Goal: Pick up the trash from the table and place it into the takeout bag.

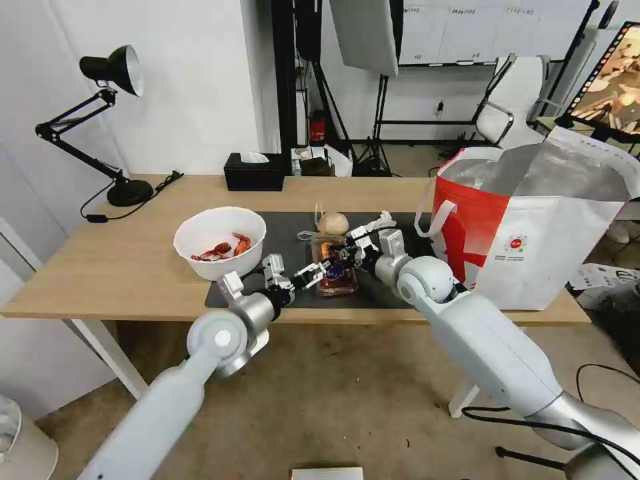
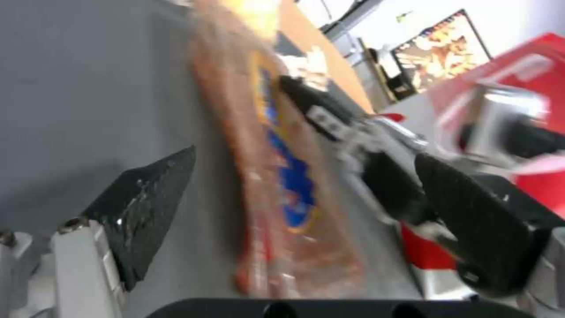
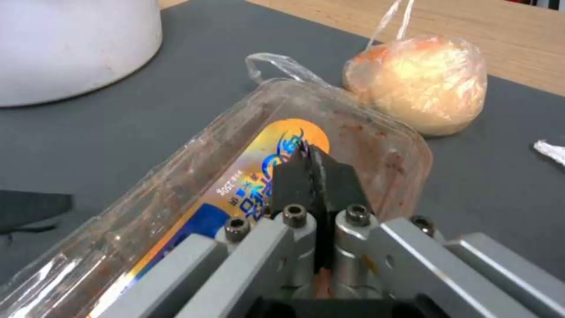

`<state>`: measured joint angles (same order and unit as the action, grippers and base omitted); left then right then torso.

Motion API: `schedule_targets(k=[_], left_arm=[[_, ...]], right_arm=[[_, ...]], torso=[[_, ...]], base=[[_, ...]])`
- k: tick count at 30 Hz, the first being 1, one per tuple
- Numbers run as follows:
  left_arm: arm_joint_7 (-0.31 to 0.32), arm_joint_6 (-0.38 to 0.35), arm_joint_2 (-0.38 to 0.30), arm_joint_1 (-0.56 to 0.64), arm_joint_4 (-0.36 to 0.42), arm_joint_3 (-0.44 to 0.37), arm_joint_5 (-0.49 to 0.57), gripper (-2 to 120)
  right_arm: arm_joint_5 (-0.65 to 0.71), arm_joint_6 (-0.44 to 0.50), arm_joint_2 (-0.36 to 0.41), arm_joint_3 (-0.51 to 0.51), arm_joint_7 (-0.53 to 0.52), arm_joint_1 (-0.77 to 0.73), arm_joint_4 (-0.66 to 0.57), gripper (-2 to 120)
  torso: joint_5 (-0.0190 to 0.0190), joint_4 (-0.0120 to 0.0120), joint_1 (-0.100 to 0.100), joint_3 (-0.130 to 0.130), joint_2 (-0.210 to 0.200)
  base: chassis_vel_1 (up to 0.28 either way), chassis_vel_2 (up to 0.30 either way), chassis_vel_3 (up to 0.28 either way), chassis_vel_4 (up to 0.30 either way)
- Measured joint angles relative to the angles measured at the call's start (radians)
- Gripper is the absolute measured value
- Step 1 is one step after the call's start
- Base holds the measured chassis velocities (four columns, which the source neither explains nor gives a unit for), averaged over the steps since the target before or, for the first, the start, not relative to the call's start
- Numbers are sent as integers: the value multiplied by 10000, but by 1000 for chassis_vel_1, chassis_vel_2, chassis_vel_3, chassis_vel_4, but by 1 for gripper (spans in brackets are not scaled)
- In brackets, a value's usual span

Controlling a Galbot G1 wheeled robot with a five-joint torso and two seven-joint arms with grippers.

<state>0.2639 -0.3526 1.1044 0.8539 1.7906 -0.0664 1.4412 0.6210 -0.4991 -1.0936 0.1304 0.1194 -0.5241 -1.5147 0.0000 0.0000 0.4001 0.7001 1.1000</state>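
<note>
Right wrist view: the clear hinged tray (image 3: 235, 194), smeared with reddish scraps and carrying a blue-and-yellow label, lies on the dark grey mat (image 3: 118, 132) of the worktop (image 1: 120, 267). The right tool (image 3: 312, 170) has its black fingertips pressed together over the tray's label, apparently pinching the thin plastic. Just beyond the tray sits the beige lump (image 3: 421, 84) in its film wrap, apart from the tray; the white bowl (image 3: 65, 48) stands at the mat's other side, and a scrap of tissue (image 3: 550, 150) shows at the frame's margin.

Left wrist view: the left tool (image 2: 306, 194) is released, its two black pads spread with the tray (image 2: 276, 176) standing between them, neither pad clearly touching it.

Head view: both tools meet at the tray (image 1: 333, 267) in mid-mat, the left tool (image 1: 320, 269) from the near-left, the right tool (image 1: 352, 250) from the right. The bowl (image 1: 220, 240) holds red shells to the left; the takeout bag (image 1: 527, 220) stands open at the right end of the worktop, close beside the right arm.

Judgement: the step is securing the tray. Flimsy plastic will flex, so the left tool should close squarely across the walls before any lift, and the tray should be kept level so that scraps stay in, then carried clear over the bag's rim.
</note>
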Motion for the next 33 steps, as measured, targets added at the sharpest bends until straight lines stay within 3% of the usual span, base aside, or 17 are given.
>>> schedule_targets(k=[16,31,33], left_arm=[[264,-300,323,-327,-630,224,-71,99],[367,-379,433,-278,-626,314,-43,48],[394,-366,418,-299,-629,314,-33,36]], right_arm=[[312,-130,135,1,-279,72,-84,0],[503,-384,182,96,-399,109,14,0],[582,-466,182,101,-463,112,-1,0]], torso=[[1,2,-2,-3,0],[-2,0,-1,-1,0],[-1,0,-1,-1,0]], base=[[0,0,0,0],[0,0,0,0],[0,0,0,0]])
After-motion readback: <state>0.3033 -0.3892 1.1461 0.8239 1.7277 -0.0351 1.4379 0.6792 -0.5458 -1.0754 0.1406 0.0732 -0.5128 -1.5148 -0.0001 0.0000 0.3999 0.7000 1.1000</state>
